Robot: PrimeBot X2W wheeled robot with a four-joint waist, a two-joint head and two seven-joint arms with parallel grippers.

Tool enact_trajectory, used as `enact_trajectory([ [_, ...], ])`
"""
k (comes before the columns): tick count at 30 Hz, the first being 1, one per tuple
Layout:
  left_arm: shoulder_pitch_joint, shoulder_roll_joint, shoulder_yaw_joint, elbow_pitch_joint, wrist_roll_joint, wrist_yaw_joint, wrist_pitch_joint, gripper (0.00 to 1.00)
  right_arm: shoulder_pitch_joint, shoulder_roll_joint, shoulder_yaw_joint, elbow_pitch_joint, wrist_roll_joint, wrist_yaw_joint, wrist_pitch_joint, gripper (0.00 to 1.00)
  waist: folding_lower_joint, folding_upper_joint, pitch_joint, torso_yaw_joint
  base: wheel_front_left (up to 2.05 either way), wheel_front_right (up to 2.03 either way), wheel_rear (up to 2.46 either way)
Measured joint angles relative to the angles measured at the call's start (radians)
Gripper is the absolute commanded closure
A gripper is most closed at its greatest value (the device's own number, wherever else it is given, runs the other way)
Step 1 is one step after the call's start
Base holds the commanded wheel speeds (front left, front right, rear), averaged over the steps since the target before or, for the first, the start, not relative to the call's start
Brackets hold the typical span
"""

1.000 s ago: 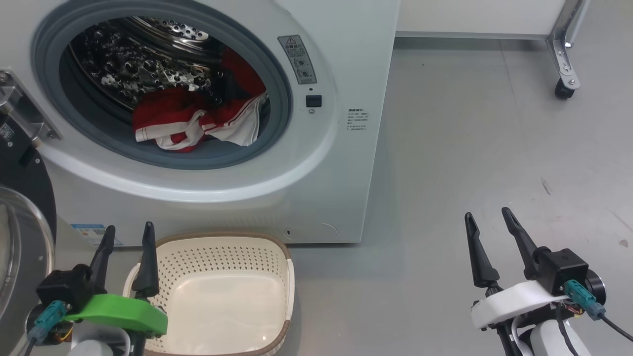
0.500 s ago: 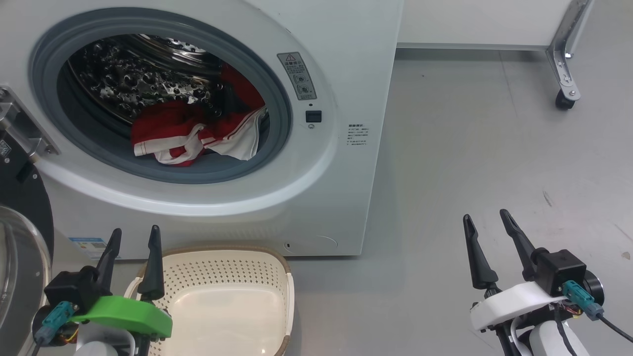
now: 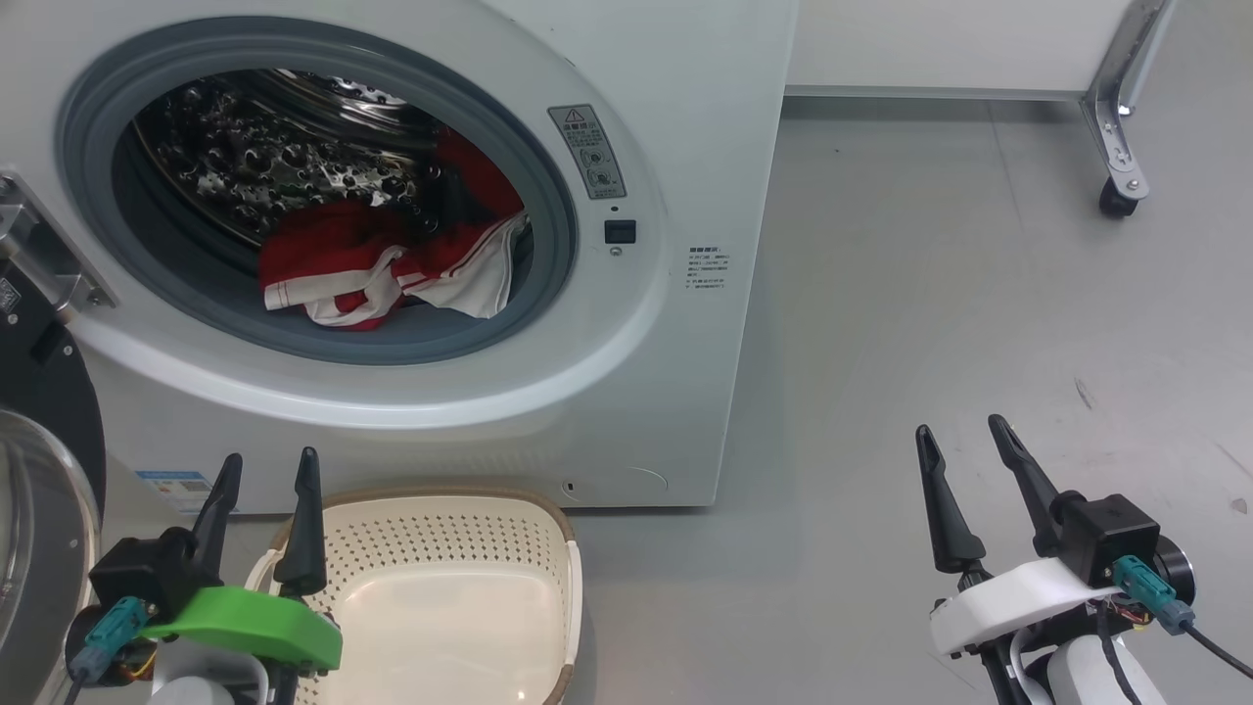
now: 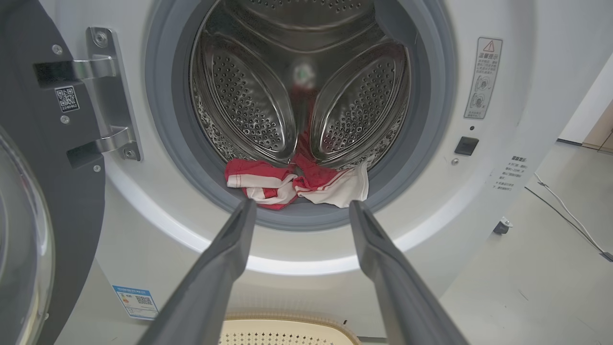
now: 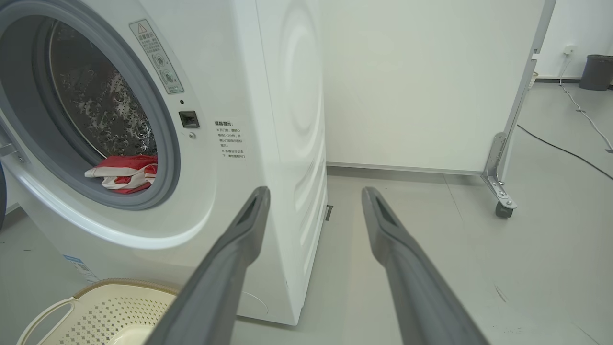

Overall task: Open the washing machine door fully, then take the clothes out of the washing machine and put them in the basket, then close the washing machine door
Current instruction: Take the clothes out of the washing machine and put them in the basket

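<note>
The white washing machine point(image 3: 675, 147) stands with its door point(image 3: 39, 470) swung wide to the left, glass bowl and black rim at the view's left edge. Red and white clothes point(image 3: 387, 259) lie at the front of the steel drum point(image 4: 258, 96), also seen as clothes point(image 4: 297, 182) in the left wrist view and clothes point(image 5: 125, 172) in the right wrist view. The cream basket point(image 3: 558, 548) sits on the floor below the opening. My left gripper point(image 3: 269, 468) is open, low by the basket's left rim. My right gripper point(image 3: 959, 436) is open over bare floor, right of the machine.
A white panel on a metal leg with a caster point(image 3: 1116, 181) stands at the back right. A cable point(image 5: 565, 151) runs over the grey floor there, with a dark bin point(image 5: 596, 72) behind. The door's metal hinge point(image 4: 107, 91) sits left of the opening.
The head view tilted up a little between one second and half a second ago, so the machine and basket sit lower in the picture. Both grippers stay open and nearly still.
</note>
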Motion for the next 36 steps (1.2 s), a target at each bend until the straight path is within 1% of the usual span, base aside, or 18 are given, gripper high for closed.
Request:
enact_trajectory([
  [25, 0.000, 0.000, 0.001, -0.002, 0.000, 0.000, 0.000, 0.00, 0.000, 0.005, -0.002, -0.004, 0.000, 0.000, 0.000, 0.00, 0.0000, 0.0000, 0.021, -0.002, 0.00, 0.00, 0.00],
  [36, 0.000, 0.010, 0.024, -0.034, 0.013, 0.007, 0.000, 0.00, -0.003, 0.005, 0.014, -0.033, -0.008, 0.002, 0.000, 0.00, 0.0000, 0.0000, 0.078, -0.021, 0.00, 0.00, 0.00],
])
